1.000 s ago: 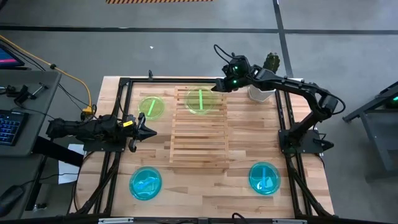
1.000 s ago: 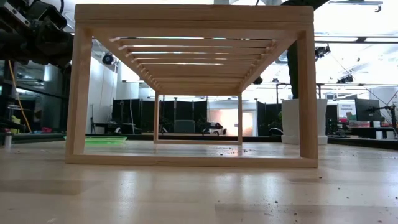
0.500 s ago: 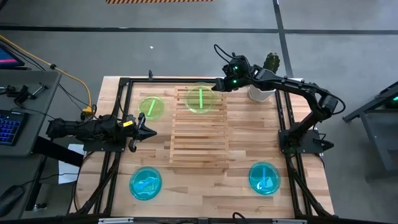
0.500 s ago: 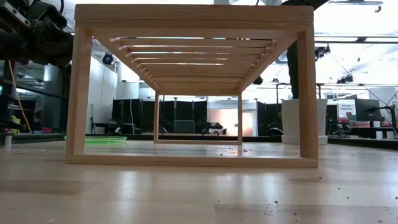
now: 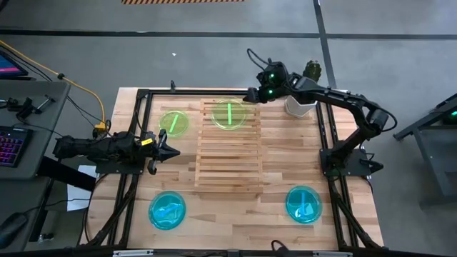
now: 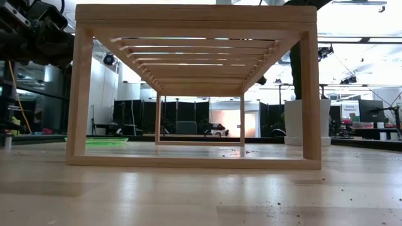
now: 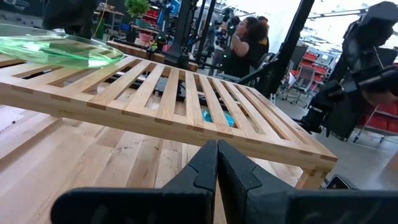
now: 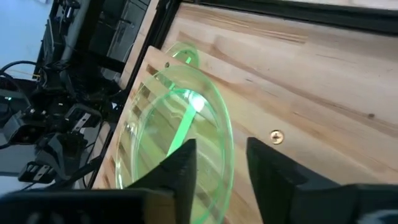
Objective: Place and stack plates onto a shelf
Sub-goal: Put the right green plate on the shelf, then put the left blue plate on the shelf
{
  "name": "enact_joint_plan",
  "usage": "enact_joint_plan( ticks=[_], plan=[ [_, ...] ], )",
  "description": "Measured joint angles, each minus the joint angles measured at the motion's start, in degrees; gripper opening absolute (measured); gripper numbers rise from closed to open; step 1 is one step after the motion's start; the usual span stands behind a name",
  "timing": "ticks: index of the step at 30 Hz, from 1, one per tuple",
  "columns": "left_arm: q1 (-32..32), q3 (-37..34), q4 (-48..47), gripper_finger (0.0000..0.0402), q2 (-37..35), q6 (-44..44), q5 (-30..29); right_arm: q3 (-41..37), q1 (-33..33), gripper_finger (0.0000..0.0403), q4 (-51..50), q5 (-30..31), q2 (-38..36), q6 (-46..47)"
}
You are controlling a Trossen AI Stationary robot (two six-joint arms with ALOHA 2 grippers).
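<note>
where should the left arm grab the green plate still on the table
Take the green plate by its thin rim on the edge facing the left end effector, coming in low. It lies flat on the table beside the shelf, so only the rim gives purchase.

Lighting and picture quality: bright, even illumination throughout, with blur limited to near objects.

The high view was evenly lit and sharp, with only soft, short shadows beside the shelf [image 5: 229,146] on the surface [image 5: 285,164]. The low view faced bright windows and ceiling lights that were overexposed; the nearest part of the surface was out of focus. In the left wrist view the left tool [image 7: 217,163] was dark and blurred, and the background glared white. The right tool [image 8: 221,169] was likewise soft.
</note>
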Motion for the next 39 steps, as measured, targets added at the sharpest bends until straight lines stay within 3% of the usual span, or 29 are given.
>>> enact_joint_plan(
  ticks=[5,10,16,23,29,32,34,36,39],
  plan=[
    [0.0,0.0,-0.01,0.0003,0.01,-0.01,0.0,3.49,-4.49,0.0152,-6.86,0.02,-4.5,-4.98],
    [0.01,0.0,0.0,0.0003,0.02,0.0,0.0,3.74,-4.87,0.0154,-12.46,2.24,-14.24,-11.17],
    [0.02,0.0,-0.02,0.0003,0.01,0.0,0.0,3.74,5.25,0.0154,-22.07,14.16,-25.88,-15.45],
    [0.02,0.0,0.98,0.0003,0.02,-0.08,-0.06,3.74,21.35,0.0154,-28.05,29.92,-33.9,-10.41],
    [0.01,0.02,21.46,0.0003,0.0,-12.27,-0.67,3.71,30.41,0.0154,-30.2,40.35,-35.43,-6.04],
    [-0.02,0.04,33.17,0.0003,0.0,-14.73,-4.74,3.71,32.27,0.0154,-30.2,43.37,-35.19,-4.92],
    [-0.02,0.61,38.39,0.0003,0.41,-14.03,-12.58,3.71,32.72,0.0154,-30.18,43.42,-35.01,-4.76],
    [0.04,2.93,37.37,0.0003,1.8,-12.97,-17.11,3.71,32.89,0.0154,-30.16,43.42,-34.84,-3.68],
    [0.02,9.39,27.73,0.0003,6.18,-13.35,-16.54,3.69,32.91,0.0154,-30.12,43.44,-34.88,-2.88]
  ],
)
